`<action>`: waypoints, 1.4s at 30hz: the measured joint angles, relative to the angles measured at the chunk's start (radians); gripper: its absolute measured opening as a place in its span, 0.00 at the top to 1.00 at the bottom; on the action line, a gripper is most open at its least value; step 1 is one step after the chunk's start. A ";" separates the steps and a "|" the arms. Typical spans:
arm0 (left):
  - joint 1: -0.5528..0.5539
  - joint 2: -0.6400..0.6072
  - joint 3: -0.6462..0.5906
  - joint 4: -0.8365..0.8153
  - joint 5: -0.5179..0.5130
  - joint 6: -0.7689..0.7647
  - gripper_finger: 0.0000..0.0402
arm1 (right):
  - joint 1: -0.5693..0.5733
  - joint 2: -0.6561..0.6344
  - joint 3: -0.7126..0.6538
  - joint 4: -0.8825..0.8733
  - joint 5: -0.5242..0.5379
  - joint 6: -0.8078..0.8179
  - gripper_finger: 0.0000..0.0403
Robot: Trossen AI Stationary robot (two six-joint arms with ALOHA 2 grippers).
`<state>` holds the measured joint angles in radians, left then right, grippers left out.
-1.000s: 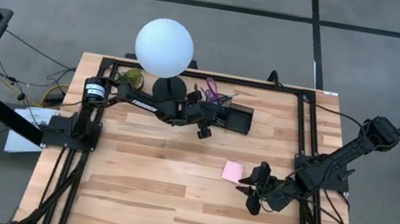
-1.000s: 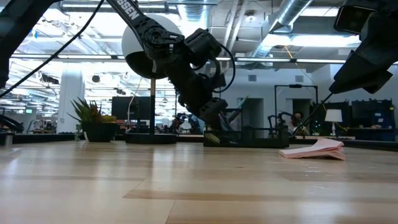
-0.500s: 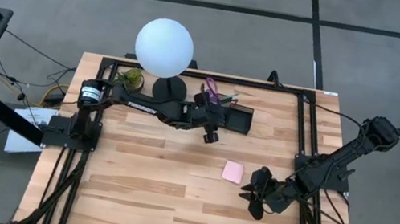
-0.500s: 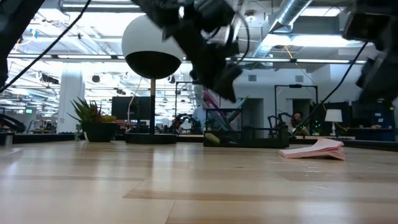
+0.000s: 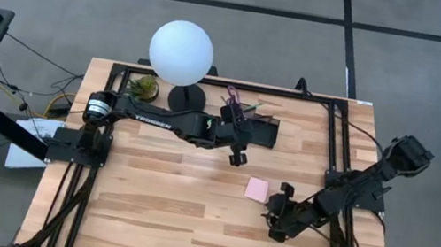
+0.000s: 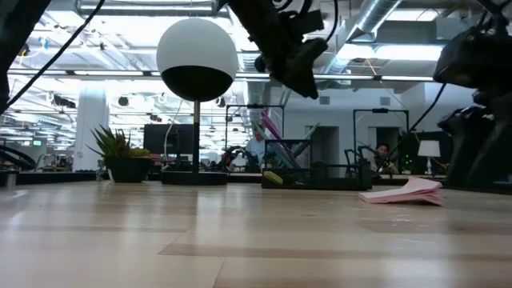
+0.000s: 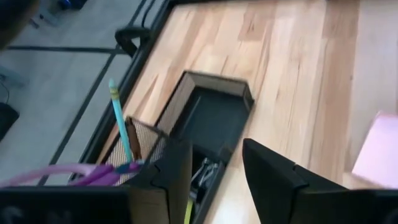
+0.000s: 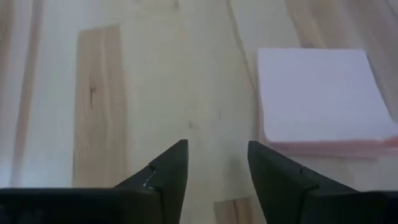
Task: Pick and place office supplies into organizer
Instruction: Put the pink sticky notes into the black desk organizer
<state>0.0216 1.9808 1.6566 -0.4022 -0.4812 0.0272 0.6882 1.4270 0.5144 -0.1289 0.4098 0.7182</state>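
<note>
While both arms are over the desk, only one thing looks left to put away, as far as I can judge.

Sticky pad: the pink sticky pad (image 5: 257,189) lies flat on the bare wood of the desk (image 5: 152,211), well apart from the organizer (image 5: 257,131) at the far edge.

Right gripper: the right gripper (image 5: 276,212) sits low, just beside the pad on its near side. Its wrist view shows the fingers (image 8: 166,169) parted with nothing between them, and the pad (image 8: 320,101) off to one side of the gap, not in line with it.

Left gripper: the left gripper (image 5: 238,155) hangs above the desk just in front of the organizer, fingers (image 7: 171,167) spread and empty.

Organizer: a teal pen (image 7: 119,121), a dark pen and purple-handled scissors (image 7: 68,174) stand in the taller mesh part; small clips lie in a low section, and the open tray (image 7: 211,118) beside it looks free.

Lamp and plant: the white globe lamp (image 5: 181,52) and a small potted plant (image 5: 145,86) stand near the left arm's elbow.

Risk, pad: since the pad is thin and flat, the fingers may scrape wood and just push it, or lift only the top sheets.

Risk, aim: closing from this offset would likely catch a corner, and the pad could swing or drop.

Risk, arms: if the right arm carries the pad to the tray while the left gripper waits there, the two could knock together or tip the pens.
</note>
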 joint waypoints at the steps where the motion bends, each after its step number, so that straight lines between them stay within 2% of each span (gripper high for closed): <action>1: 0.000 0.000 0.000 -0.016 0.000 -0.002 0.66 | -0.001 0.005 0.000 0.006 -0.001 -0.023 0.59; 6: 0.004 0.000 0.000 -0.080 -0.015 -0.020 0.68 | 0.001 0.007 0.021 0.003 -0.012 -0.180 0.54; 11: 0.004 0.001 0.000 -0.109 -0.052 -0.021 0.69 | -0.004 0.007 0.063 0.005 0.080 -0.353 0.54; 14: 0.004 0.001 0.000 -0.110 -0.064 -0.022 0.69 | -0.019 0.007 0.064 -0.004 0.090 -0.431 0.56; 18: 0.005 0.001 0.000 -0.113 -0.066 -0.022 0.69 | -0.044 0.030 0.064 -0.041 0.044 -0.417 0.58; 23: 0.006 0.002 -0.001 -0.114 -0.066 -0.021 0.69 | -0.076 0.119 0.064 -0.076 0.042 -0.479 0.61; 29: 0.006 0.002 -0.001 -0.116 -0.066 -0.019 0.69 | -0.102 0.195 0.092 -0.081 0.119 -0.485 0.65; 38: 0.009 0.002 -0.001 -0.122 -0.066 -0.014 0.69 | -0.110 0.211 0.108 -0.107 0.191 -0.552 0.66; 42: 0.008 0.002 -0.001 -0.132 -0.066 -0.013 0.69 | -0.129 0.210 0.108 -0.145 0.191 -0.552 0.70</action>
<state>0.0299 1.9827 1.6554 -0.5346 -0.5468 0.0143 0.5592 1.6371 0.6228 -0.2741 0.6009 0.1659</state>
